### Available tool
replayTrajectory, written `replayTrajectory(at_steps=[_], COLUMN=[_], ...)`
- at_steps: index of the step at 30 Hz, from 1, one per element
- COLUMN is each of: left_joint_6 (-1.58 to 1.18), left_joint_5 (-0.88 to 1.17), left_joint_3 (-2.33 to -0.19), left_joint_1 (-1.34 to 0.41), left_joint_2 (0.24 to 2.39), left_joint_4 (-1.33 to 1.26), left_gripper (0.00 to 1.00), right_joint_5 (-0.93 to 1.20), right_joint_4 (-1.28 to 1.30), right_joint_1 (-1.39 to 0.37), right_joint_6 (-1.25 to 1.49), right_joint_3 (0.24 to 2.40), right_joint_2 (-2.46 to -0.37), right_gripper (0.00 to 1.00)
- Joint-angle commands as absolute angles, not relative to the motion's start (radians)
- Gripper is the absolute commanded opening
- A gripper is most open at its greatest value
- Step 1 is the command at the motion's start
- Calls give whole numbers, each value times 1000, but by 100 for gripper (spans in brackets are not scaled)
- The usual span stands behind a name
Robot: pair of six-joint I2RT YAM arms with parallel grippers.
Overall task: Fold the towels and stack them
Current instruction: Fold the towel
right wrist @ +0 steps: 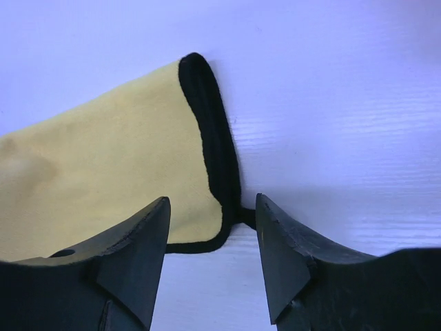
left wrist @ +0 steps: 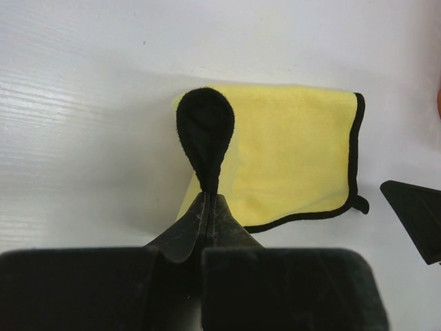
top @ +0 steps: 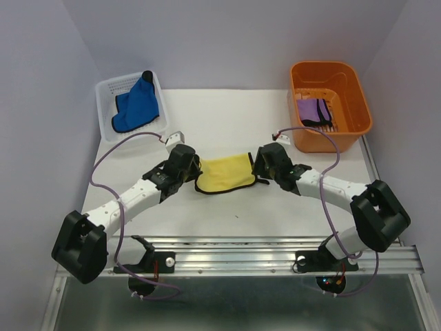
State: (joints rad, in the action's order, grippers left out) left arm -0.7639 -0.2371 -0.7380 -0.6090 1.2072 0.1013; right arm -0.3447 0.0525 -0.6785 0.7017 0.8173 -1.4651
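The yellow towel (top: 224, 172) lies folded on the white table between my two grippers. My left gripper (top: 191, 170) is shut on its left edge; in the left wrist view the dark edging (left wrist: 205, 131) stands up in a loop from the closed jaws, with the yellow towel (left wrist: 289, 152) spread beyond. My right gripper (top: 260, 167) is open at the towel's right corner; its fingertips (right wrist: 155, 214) straddle the dark-edged corner (right wrist: 220, 207) without holding it. The blue towel (top: 138, 103) lies in the white basket. The purple towel (top: 314, 112) lies in the orange bin.
The white mesh basket (top: 110, 89) stands at the back left, the orange plastic bin (top: 344, 76) at the back right. A metal rail (top: 275, 255) runs along the near table edge. White walls close in the sides and back.
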Motion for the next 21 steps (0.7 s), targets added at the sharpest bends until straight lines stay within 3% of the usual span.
replayTrajectory(at_steps=[1,9,19,21], left_joint_6=[-758,-769,-764,-765], left_joint_5=[-267,-275,-275,-270], left_joint_3=[-787,-804,-798,-804], left_joint_1=[-615,-617,-618,-620], left_joint_2=[1196,1215,1210,1213], left_joint_4=[110,130,141,138], left_gripper=[0,0,0,0], right_joint_5=[-335,-298,-296,-261], right_joint_4=[9,-61,-156,-182], right_joint_1=[-654,-644,-632,-632], right_joint_6=[615,615,643,640], right_joint_3=[791,770,709,696], right_joint_2=[-1454,-1534,-1597,-1609], right_gripper=[58,57,38,30])
